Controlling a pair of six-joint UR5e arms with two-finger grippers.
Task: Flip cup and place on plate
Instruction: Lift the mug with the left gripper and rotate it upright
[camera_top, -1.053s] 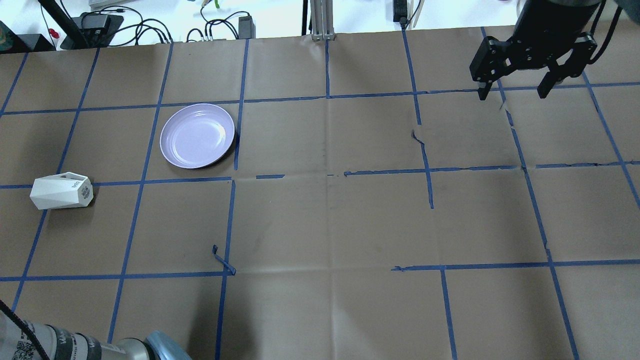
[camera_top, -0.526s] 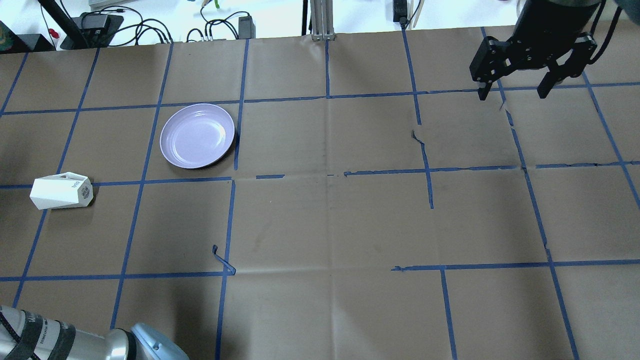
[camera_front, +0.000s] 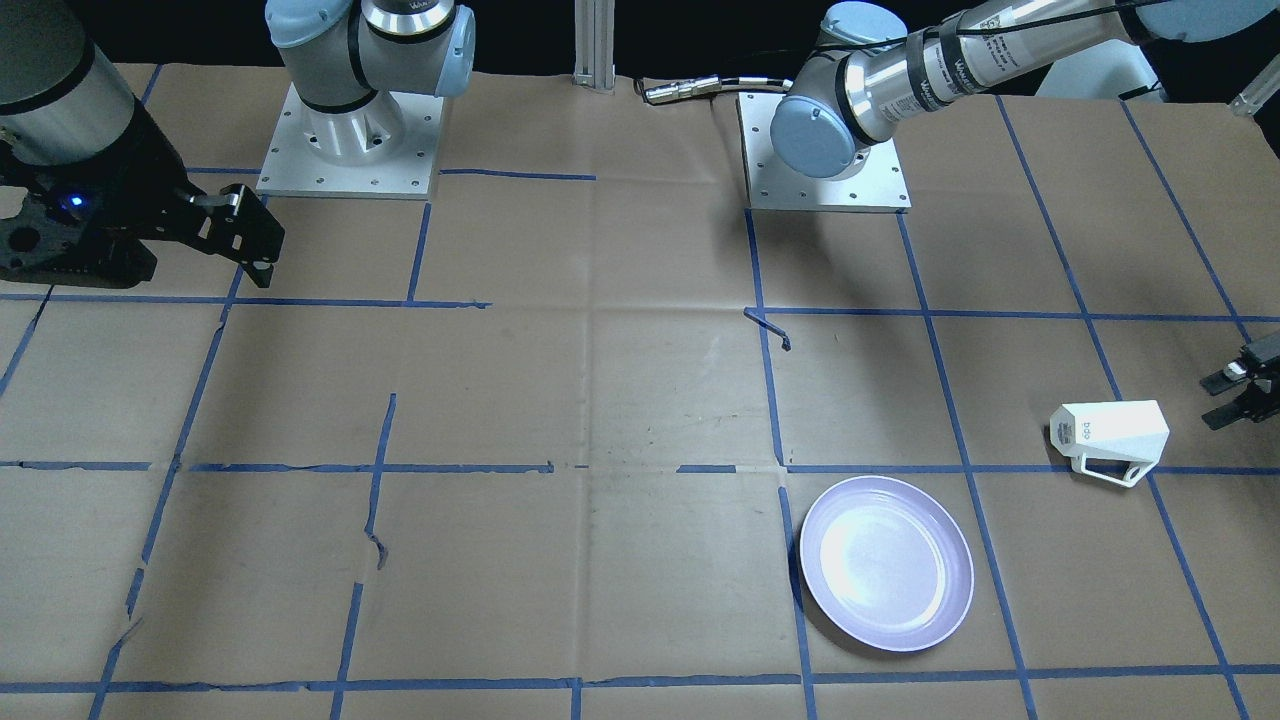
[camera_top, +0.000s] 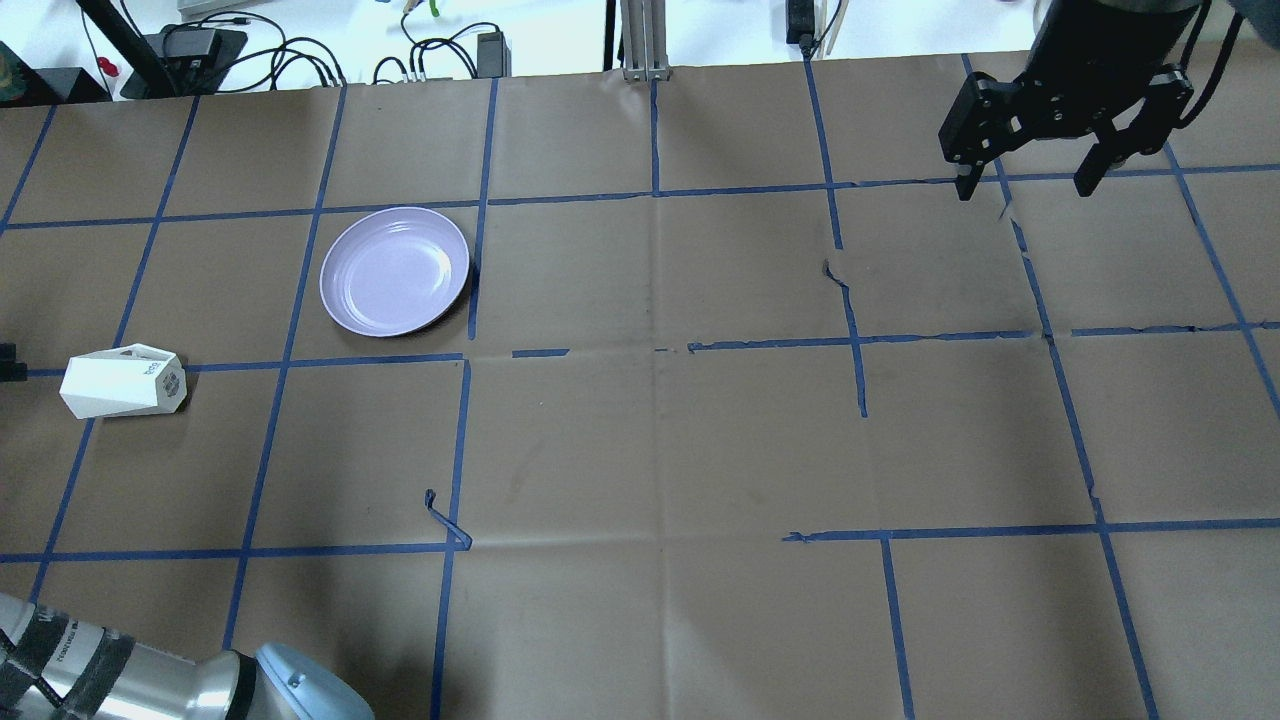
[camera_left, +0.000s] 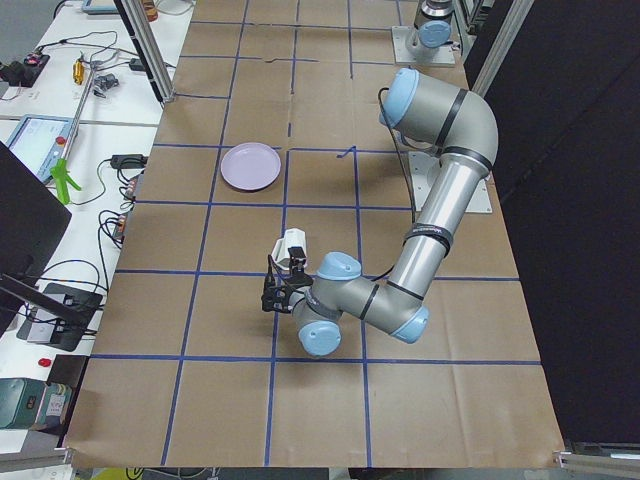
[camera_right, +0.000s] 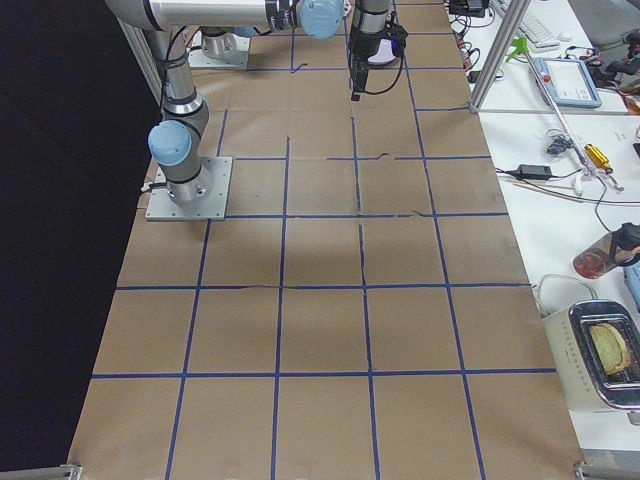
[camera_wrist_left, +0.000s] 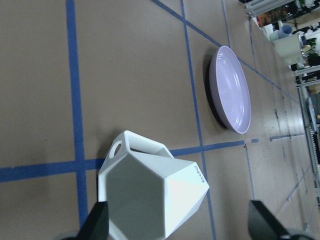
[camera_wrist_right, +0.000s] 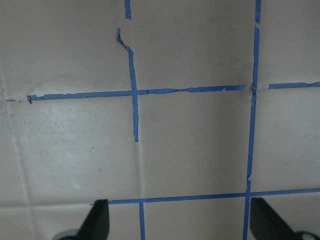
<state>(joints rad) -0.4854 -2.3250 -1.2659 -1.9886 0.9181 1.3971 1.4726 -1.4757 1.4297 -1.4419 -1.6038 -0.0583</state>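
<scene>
The white faceted cup (camera_top: 122, 381) lies on its side at the table's left end, mouth toward the left edge and handle on the far side; it also shows in the front view (camera_front: 1110, 438) and the left wrist view (camera_wrist_left: 150, 195). The lavender plate (camera_top: 394, 271) sits empty beyond it, toward the middle (camera_front: 886, 562). My left gripper (camera_front: 1240, 395) is open and low, just off the cup's mouth end and apart from it; its fingers (camera_wrist_left: 97, 225) frame the cup. My right gripper (camera_top: 1030, 185) is open and empty, raised over the far right.
Brown paper with a blue tape grid (camera_top: 655, 350) covers the table. A loose curl of tape (camera_top: 445, 520) sticks up in the near left part. Cables and power supplies (camera_top: 300, 55) lie beyond the far edge. My left arm's elbow (camera_top: 290, 690) is at the near left corner.
My left arm's elbow has shifted at the near left corner and the left gripper's tip has come in at the overhead view's left edge beside the cup. The right arm has not moved.
</scene>
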